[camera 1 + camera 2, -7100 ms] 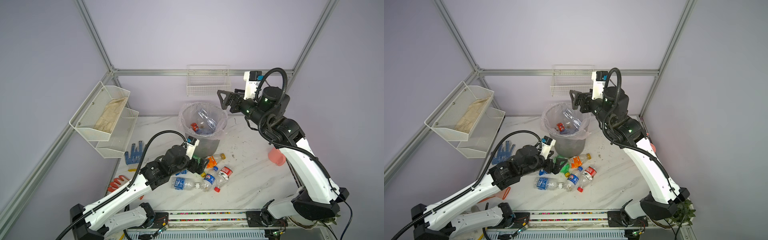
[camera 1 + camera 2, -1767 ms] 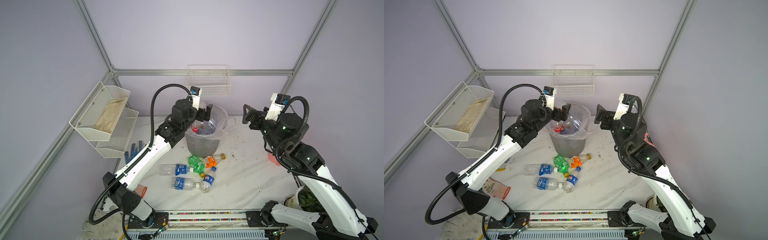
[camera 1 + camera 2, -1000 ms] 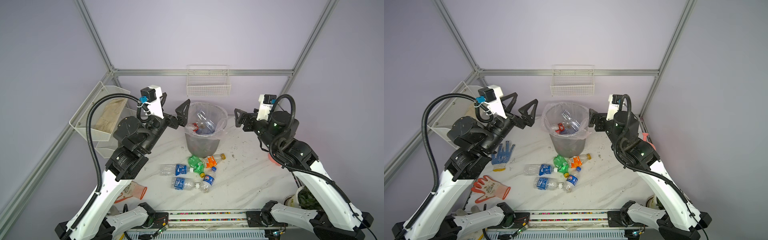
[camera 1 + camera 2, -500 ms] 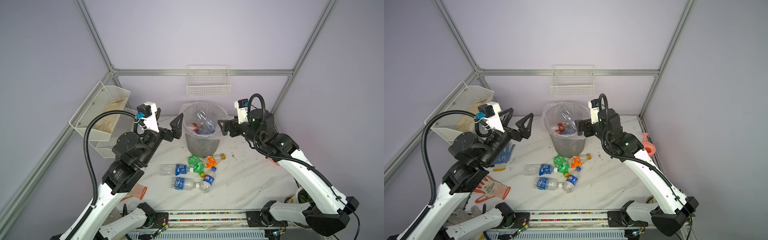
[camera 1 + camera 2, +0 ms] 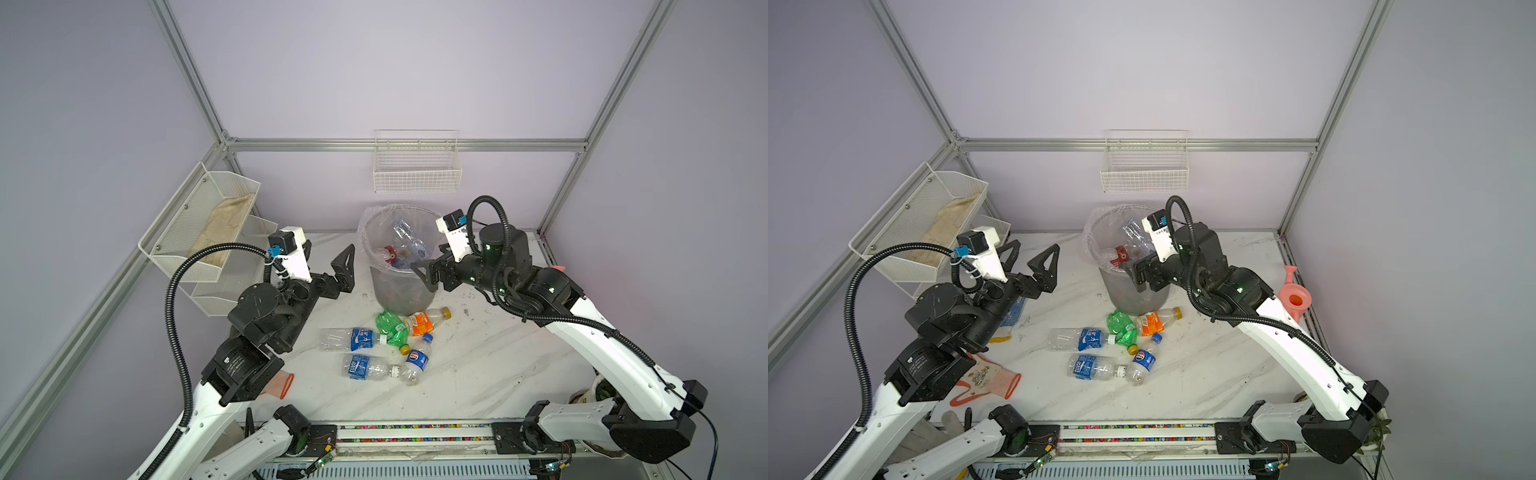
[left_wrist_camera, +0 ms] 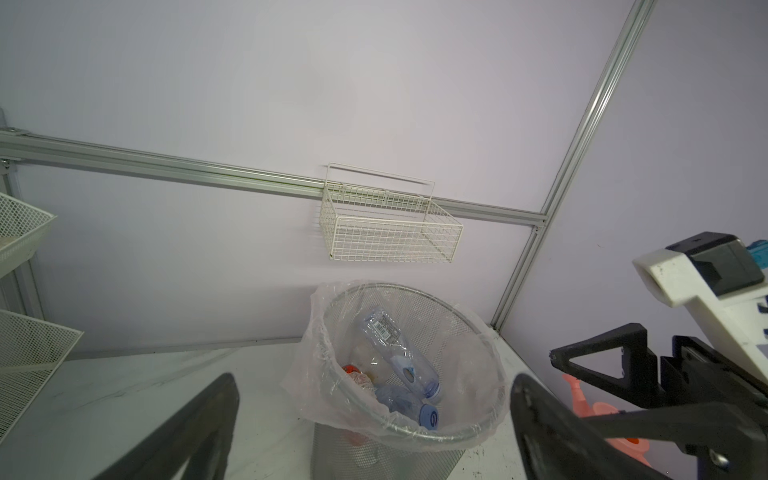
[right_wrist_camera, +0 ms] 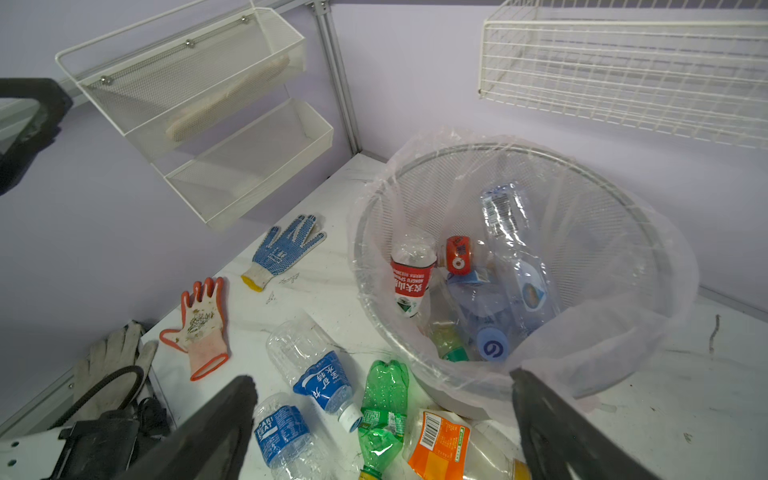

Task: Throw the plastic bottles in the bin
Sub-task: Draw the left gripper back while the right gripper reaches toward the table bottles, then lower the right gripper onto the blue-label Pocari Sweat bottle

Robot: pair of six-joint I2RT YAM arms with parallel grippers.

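My left claw (image 5: 1027, 261) hangs spread wide with nothing in it, just beside the bin (image 5: 386, 286). My right claw (image 5: 432, 266) is spread as wide, also empty, close to the rim on the opposite side, so the bin stands between the two. Five plastic bottles (image 5: 1121, 328) lie on the table (image 5: 478, 361) below both claws, at the bin's foot: a blue-labelled bottle (image 5: 353, 338), a second blue-labelled bottle (image 5: 359, 368), a green bottle (image 5: 388, 326), an orange-labelled bottle (image 5: 422, 322) and a small blue-capped bottle (image 5: 415, 361). Inside the bin I count at least four more, piled so that I cannot tell the exact number. Three gloves lie on my left claw's side: a blue glove (image 7: 286, 249), an orange glove (image 7: 203, 328) and a white glove (image 7: 112, 353). One pink watering can (image 5: 1293, 297) stands behind my right claw. Two baskets hang on the walls: a wire basket (image 5: 415, 174) above the bin and a mesh rack (image 5: 208, 232) behind my left claw.
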